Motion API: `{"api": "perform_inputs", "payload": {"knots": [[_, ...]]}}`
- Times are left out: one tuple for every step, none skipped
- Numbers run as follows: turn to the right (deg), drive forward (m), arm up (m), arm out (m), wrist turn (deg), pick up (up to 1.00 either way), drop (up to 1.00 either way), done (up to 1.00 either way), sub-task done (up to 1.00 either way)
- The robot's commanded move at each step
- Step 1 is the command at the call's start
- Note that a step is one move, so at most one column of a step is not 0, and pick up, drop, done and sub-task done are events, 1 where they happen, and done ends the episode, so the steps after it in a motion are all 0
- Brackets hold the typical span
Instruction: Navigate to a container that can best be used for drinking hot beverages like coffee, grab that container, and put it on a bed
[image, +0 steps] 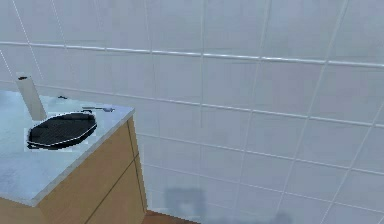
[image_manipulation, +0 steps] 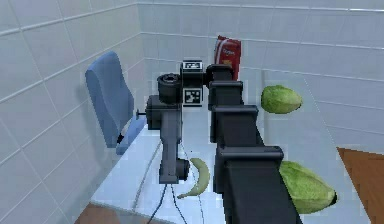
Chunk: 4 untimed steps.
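While looking ahead at the tiled wall (image: 250, 90), note the counter (image: 100, 150) at the forward view's left, carrying a black pan (image: 60, 130) and a white cylinder (image: 30, 97). Turning to the arm side view, find the arm (image_manipulation: 240, 150) reaching over a pale countertop (image_manipulation: 130, 185), with the gripper (image_manipulation: 168, 195) near a banana (image_manipulation: 198, 178); cannot tell whether holding anything. Note a dark cylinder (image_manipulation: 166, 84), the arm's own wrist joint, between a blue object (image_manipulation: 108, 90) and the white markers (image_manipulation: 192, 85). Line up slowly, steering clear of banana and green vegetables (image_manipulation: 282, 98).
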Motion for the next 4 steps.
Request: {"api": "perform_inputs", "payload": {"knots": [[0.0, 0.0, 0.0, 0.0, 45.0, 0.0, 0.0, 0.0, 0.0], [0.0, 0.0, 0.0, 0.0, 45.0, 0.0, 0.0, 0.0, 0.0], [0.0, 0.0, 0.0, 0.0, 45.0, 0.0, 0.0, 0.0, 0.0], [0.0, 0.0, 0.0, 0.0, 45.0, 0.0, 0.0, 0.0, 0.0]]}}
